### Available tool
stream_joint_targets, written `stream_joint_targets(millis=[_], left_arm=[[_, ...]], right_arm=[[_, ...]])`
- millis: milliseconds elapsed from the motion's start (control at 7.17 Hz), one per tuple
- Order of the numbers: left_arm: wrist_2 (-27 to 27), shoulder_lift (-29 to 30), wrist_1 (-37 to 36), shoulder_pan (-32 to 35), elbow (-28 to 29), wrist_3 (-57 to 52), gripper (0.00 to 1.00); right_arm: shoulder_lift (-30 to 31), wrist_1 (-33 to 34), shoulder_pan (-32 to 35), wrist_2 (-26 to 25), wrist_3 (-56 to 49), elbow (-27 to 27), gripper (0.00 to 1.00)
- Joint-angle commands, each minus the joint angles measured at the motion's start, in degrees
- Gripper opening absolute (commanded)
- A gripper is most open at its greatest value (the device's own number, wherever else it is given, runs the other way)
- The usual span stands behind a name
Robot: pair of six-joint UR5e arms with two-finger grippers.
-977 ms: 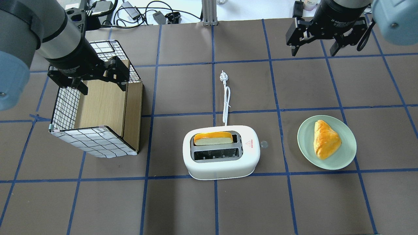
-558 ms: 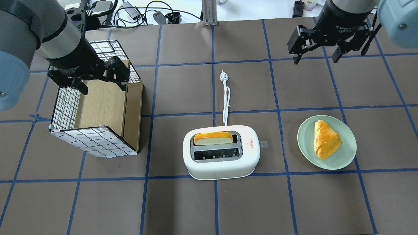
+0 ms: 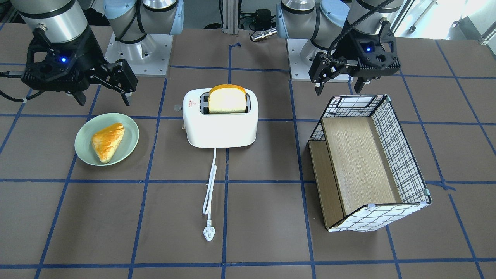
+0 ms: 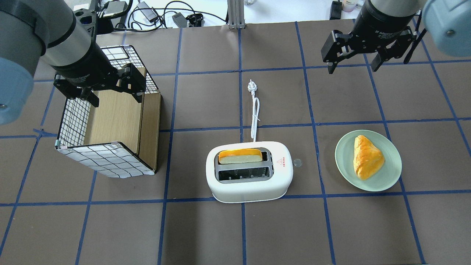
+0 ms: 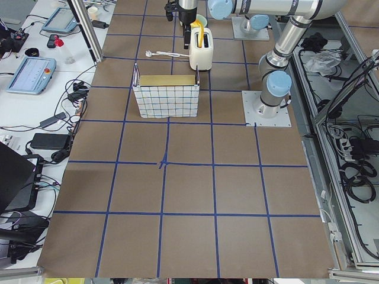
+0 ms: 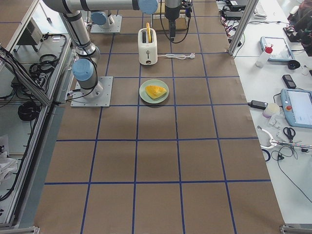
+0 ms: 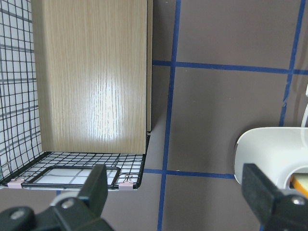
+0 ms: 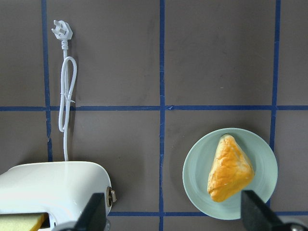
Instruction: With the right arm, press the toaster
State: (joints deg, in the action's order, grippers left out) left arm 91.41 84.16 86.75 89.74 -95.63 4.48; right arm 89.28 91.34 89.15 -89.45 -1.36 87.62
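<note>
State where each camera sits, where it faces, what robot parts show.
Front-facing: across the table, facing the robot; bases, left gripper by basket, right gripper by plate.
Overhead: behind the robot, looking down at the toaster; both grippers.
Exterior left: table's left end, looking along it; left arm nearest.
Exterior right: opposite end; right arm nearest.
Left wrist: down on the basket; own fingers.
Right wrist: down on the plate; own fingers.
Shared: both wrist views catch the toaster.
</note>
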Motion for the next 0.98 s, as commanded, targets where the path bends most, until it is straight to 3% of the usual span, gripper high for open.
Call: stream_joint_targets(millis=[0,837], left_arm=[[0.0,-0.05,0.0,0.0,0.0,0.0,1.0],[0.0,-0.05,0.0,0.0,0.0,0.0,1.0]], right_arm=[[0.02,0.06,-0.2,-0.54,-0.05,0.18,1.0],[0.02,0.15,-0.21,-0.72,0.83,0.18,1.0]])
